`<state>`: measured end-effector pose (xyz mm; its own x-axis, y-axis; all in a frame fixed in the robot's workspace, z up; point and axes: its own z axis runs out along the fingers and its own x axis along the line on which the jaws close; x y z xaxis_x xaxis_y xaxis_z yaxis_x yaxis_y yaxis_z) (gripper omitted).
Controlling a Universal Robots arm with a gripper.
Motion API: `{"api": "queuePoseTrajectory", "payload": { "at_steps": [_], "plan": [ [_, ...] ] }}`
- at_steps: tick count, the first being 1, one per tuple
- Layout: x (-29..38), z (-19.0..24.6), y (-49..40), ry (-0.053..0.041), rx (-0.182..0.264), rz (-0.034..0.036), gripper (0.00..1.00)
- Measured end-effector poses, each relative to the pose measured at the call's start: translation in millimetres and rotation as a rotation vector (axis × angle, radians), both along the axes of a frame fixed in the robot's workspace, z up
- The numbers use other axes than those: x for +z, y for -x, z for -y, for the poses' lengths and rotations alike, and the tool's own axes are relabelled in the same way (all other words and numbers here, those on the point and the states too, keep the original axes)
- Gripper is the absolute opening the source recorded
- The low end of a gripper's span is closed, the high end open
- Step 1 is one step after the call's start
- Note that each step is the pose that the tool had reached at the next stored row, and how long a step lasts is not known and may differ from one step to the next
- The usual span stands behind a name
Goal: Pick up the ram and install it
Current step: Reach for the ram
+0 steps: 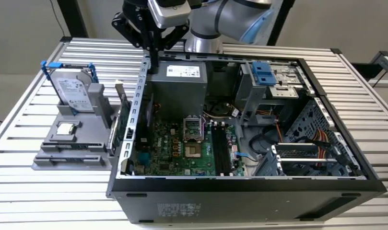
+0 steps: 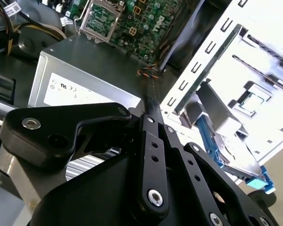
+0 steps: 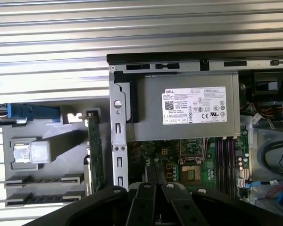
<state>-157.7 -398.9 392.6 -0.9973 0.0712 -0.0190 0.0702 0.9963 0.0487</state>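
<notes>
black jaws, pressed together and empty, hang over the open black computer case; unopened, they could bump the slim, dark ram.

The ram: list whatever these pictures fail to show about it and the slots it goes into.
- Faces of the ram: the first wrist view shows it edge-on.
- Its seating: in the exterior view it is a sliver in the long black holders of the grey tray, too small to judge.
- Latches of the memory slots: too small in the exterior view.
</notes>
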Motion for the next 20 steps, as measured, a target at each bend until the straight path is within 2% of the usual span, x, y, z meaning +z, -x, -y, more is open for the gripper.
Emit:
{"api": "queuePoseTrajectory", "payload": {
  "at_steps": [20],
  "plan": [
    [0.0, 0.0, 18.1, 0.0, 0.0, 0.0, 0.0]
  ]
}}
